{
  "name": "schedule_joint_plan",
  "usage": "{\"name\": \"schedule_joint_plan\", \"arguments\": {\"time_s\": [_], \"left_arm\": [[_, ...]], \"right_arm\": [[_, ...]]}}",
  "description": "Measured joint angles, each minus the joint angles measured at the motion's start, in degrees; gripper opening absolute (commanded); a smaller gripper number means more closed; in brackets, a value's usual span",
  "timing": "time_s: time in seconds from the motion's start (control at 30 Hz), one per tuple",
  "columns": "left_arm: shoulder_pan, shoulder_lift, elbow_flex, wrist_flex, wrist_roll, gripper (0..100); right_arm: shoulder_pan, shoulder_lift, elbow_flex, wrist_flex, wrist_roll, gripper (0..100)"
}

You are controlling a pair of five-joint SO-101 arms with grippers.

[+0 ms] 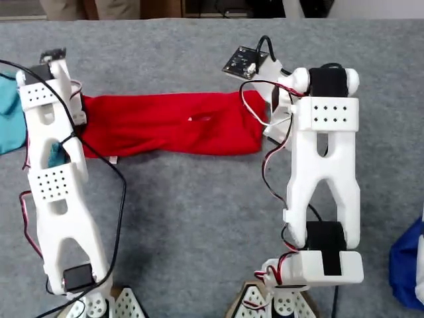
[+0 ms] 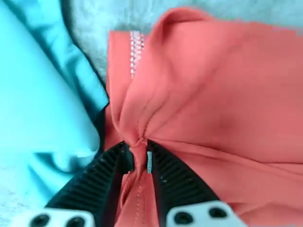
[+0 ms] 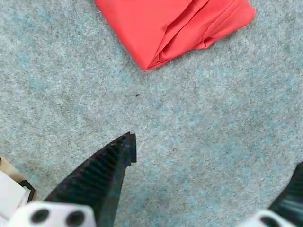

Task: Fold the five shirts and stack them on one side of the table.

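- Red shirt (image 1: 169, 124) lies folded into a long band across the far half of the grey table (image 1: 185, 218), stretched between the two arms.
- Left gripper (image 2: 139, 161) sits at the band's left end. Its fingers are pressed together on a small pleat of the red fabric, next to a stitched seam, and the cloth puckers where they bite.
- Right gripper (image 3: 213, 153) hangs over bare table just beside the band's right end. Its fingers are spread wide and touch no cloth, and the red shirt's folded corner lies apart from the fingertips.
- Teal shirt (image 1: 8, 119) lies at the table's left edge, right against the red shirt's left end.
- Blue shirt (image 1: 405, 265) sits bunched at the table's right edge, near the right arm's base and well apart from the red shirt.
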State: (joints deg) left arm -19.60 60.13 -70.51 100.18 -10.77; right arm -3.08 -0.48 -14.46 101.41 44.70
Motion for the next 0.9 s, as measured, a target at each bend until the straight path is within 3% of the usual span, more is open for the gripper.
{"name": "schedule_joint_plan", "arguments": {"time_s": [0.37, 0.63, 0.9], "left_arm": [[11.6, -11.6, 0.0, 0.0, 0.0, 2], [25.14, -13.89, 0.0, 0.0, 2.64, 2], [41.76, -13.89, 0.0, -7.65, 8.18, 2]], "right_arm": [[0.26, 0.0, 0.0, 0.0, 0.0, 47.9], [8.35, 0.0, 0.0, 0.0, 0.0, 47.2], [21.63, 0.0, 0.09, 0.0, 3.34, 26.7]]}}
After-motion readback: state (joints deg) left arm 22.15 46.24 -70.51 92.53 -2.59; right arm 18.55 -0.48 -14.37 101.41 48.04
